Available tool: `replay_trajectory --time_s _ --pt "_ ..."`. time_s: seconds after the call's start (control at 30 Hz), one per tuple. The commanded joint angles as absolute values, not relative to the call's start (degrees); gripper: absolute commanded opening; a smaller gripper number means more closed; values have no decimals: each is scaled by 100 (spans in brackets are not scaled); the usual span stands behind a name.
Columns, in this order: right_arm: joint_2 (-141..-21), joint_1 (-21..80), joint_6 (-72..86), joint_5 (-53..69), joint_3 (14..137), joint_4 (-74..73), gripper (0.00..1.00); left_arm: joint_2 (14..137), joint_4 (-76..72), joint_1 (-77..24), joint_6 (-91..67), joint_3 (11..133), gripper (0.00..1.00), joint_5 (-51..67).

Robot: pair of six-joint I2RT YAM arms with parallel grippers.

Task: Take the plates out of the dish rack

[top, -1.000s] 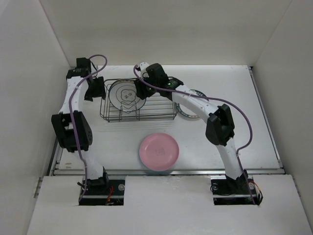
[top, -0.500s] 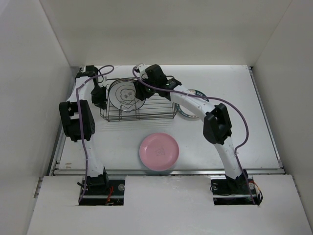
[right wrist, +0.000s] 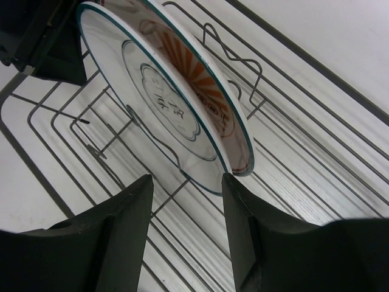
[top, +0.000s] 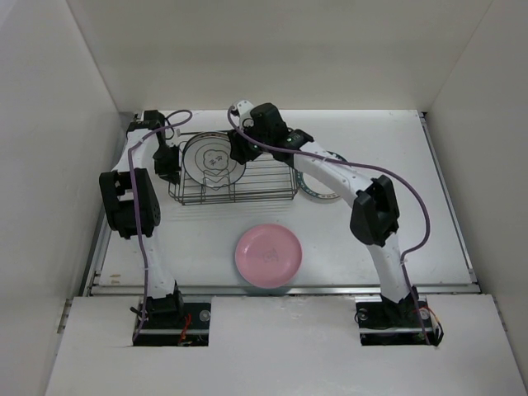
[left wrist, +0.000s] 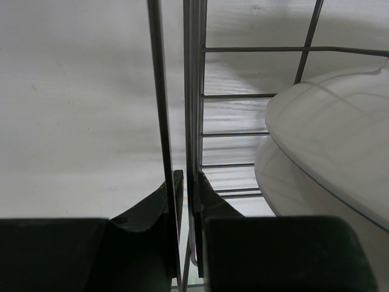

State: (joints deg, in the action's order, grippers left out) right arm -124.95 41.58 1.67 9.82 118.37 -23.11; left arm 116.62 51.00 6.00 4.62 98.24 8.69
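Now left pincer (left wrist: 187,182) pinches the dish rack (left wrist: 193,91); right pincer (right wrist: 187,179) hovers spread over plates (right wrist: 164,97).

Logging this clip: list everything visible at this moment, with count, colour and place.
dish rack: one, dark wire, far centre of the table
cartoon-face plate: one, pale with a teal rim, upright at the rack's left end
orange-rayed plate: one, white and orange, upright just behind the cartoon-face plate
pink plate: one, pink, flat on the table in front of the rack
patterned-rim plate: one, pale with a darker patterned rim, flat to the right of the rack, partly hidden by the right arm
table: one, white
left claw: black, shut on a wire at the rack's left end
right claw: black, open, over the rack by the upright plates
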Motion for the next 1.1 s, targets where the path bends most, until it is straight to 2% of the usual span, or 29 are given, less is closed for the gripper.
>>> replay_trajectory --time_s 0.0,0.2,0.47,0.57,0.6,0.63,0.93,1.07 --pt "-12805 4157 88 994 12216 -2136 55 11751 5168 650 606 9967 0 580" --pt "-13184 4157 88 475 12366 -2004 55 11751 5168 650 606 9967 0 580" --pt "-13298 4157 88 642 12366 -1890 55 11751 5168 650 606 9914 0 580" --pt "-13298 4157 88 773 12366 -1890 39 11751 5168 650 606 9914 0 580" --pt "-13298 4157 88 773 12366 -1890 13 11751 5168 650 606 9914 0 580" --pt "-13220 4157 88 773 12366 -1890 0 11751 5168 650 606 9914 0 580" --pt "-11779 4210 298 177 11515 -917 0 11751 5221 650 404 9861 0 755" --pt "-11023 4210 483 -639 11215 -624 0 11751 5221 650 281 9809 0 756"
